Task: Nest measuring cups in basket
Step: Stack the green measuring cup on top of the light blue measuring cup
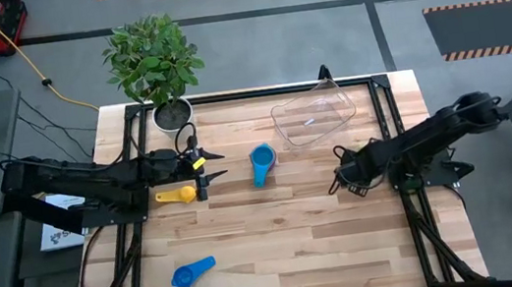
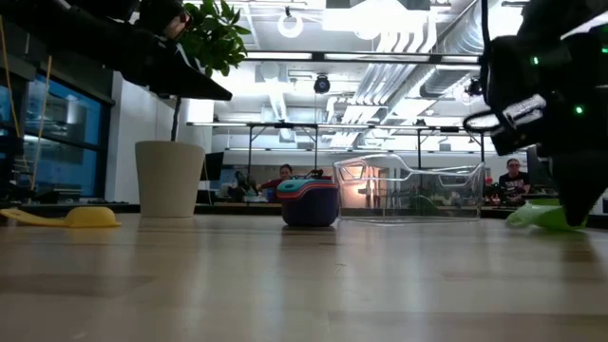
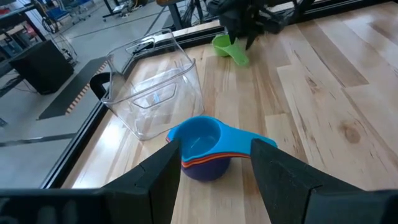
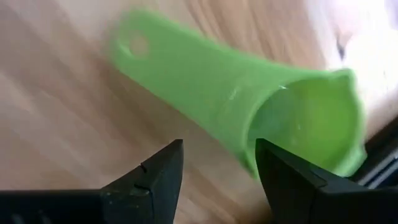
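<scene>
Nearest the high camera's near edge, a dark blue measuring cup (image 1: 192,272) is lying alone on the table (image 1: 299,247), with a yellow cup (image 1: 177,196) at the left just beside the left gripper (image 1: 210,166), whose fingers are standing spread and holding nothing. Mid-table, a light blue cup (image 3: 205,138) is sitting nested atop orange and dark ones, just beside the clear basket (image 1: 314,114), which is holding no cups. Right gripper (image 4: 217,163) is hanging over a green cup (image 4: 249,112), fingers spread and not gripping.
</scene>
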Action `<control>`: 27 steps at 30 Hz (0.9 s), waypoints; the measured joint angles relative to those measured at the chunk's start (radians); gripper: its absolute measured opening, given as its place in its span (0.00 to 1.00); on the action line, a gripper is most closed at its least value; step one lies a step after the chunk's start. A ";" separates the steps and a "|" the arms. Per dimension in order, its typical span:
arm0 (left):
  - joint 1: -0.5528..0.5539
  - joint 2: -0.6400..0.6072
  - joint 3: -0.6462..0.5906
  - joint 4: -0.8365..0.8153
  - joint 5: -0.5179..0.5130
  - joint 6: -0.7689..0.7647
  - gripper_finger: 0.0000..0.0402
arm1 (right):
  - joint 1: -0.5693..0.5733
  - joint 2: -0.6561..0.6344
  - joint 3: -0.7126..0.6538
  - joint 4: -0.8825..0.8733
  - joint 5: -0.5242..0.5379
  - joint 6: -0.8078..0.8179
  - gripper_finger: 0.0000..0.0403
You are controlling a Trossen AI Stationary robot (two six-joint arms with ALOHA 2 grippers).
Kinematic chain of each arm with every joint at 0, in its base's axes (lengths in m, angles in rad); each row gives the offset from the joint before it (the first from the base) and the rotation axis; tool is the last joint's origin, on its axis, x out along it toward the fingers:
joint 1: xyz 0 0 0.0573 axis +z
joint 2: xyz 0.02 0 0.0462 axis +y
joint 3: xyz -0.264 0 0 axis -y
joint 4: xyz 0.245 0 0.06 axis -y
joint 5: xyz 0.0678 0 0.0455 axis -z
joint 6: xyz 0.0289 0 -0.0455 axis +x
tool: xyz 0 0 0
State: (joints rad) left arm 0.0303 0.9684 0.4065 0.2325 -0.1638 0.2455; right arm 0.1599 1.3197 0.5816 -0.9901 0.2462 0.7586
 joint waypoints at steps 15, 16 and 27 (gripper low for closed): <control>0.000 0.000 0.000 0.003 0.000 0.019 0.46 | 0.045 0.017 0.042 0.045 0.000 -0.071 0.03; 0.000 0.000 0.000 0.004 0.000 0.019 0.46 | 0.065 0.010 0.070 0.085 -0.028 -0.115 0.02; 0.000 0.000 0.000 0.004 0.002 -0.007 0.46 | 0.298 0.137 0.427 0.335 -0.066 -0.728 0.01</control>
State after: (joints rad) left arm 0.0299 0.9684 0.4065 0.2370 -0.1617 0.2388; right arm 0.4583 1.4567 1.0081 -0.6549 0.1799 0.0301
